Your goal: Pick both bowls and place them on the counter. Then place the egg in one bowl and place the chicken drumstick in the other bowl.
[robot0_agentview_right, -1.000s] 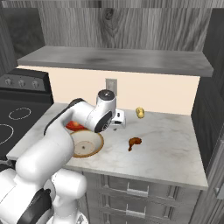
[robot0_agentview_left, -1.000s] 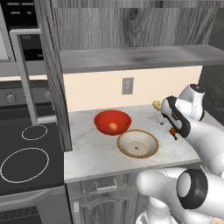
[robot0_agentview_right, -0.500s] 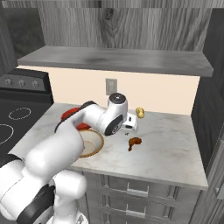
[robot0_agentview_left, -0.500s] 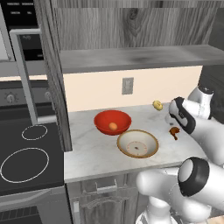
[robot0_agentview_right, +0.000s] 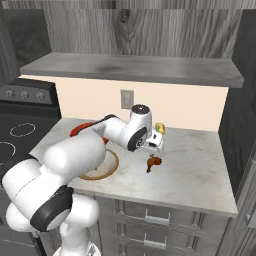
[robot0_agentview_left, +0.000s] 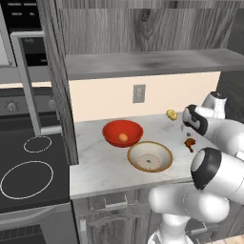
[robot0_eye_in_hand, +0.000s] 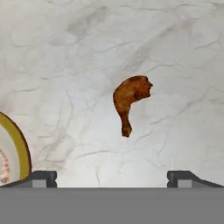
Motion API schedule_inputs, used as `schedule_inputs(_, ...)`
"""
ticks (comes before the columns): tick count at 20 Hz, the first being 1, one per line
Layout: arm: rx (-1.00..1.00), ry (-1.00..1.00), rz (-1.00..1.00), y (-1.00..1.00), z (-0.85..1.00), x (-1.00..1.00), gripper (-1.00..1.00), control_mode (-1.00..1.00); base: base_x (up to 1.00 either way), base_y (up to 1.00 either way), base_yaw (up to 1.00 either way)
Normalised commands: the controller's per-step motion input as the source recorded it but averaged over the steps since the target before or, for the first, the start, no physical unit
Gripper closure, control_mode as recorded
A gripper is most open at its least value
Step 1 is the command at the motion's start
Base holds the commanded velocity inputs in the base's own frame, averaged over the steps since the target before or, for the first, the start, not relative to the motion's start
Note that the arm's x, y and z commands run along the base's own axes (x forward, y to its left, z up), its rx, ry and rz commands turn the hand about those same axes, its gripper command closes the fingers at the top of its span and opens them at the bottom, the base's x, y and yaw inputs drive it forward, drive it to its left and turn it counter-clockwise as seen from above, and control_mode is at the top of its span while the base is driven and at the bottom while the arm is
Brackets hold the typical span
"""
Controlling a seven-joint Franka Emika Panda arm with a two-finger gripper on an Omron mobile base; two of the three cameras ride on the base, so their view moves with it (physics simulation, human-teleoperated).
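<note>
my arm has swung from over the bowls to the chicken drumstick (robot0_eye_in_hand: 130,101), lying loose on the counter (robot0_eye_in_hand: 65,65) at 1 o'clock above my spread, empty gripper (robot0_eye_in_hand: 112,177). the egg (robot0_agentview_left: 123,137) sits in the red bowl (robot0_agentview_left: 110,131); the beige bowl (robot0_agentview_left: 163,161) waits empty.

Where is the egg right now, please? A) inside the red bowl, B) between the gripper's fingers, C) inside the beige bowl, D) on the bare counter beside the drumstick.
A: the egg sits inside the red bowl, while the beige bowl holds nothing and the drumstick lies alone on the counter below the open gripper.
</note>
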Motion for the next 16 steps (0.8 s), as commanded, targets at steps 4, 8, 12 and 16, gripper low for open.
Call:
schedule_inputs(4,0.00,0.02,-0.07,-0.15,-0.30,0.23,-1.00,-1.00,0.00,0.00,0.00)
schedule_inputs(8,0.00,0.00,-0.05,-0.08,-0.28,0.27,-1.00,-1.00,0.00,0.00,0.00)
schedule_inputs(12,0.00,0.00,-0.05,-0.02,-0.34,0.29,-1.00,-1.00,0.00,0.00,0.00)
schedule_inputs(16,0.00,0.05,-0.04,-0.02,-0.29,0.24,-1.00,-1.00,0.00,0.00,0.00)
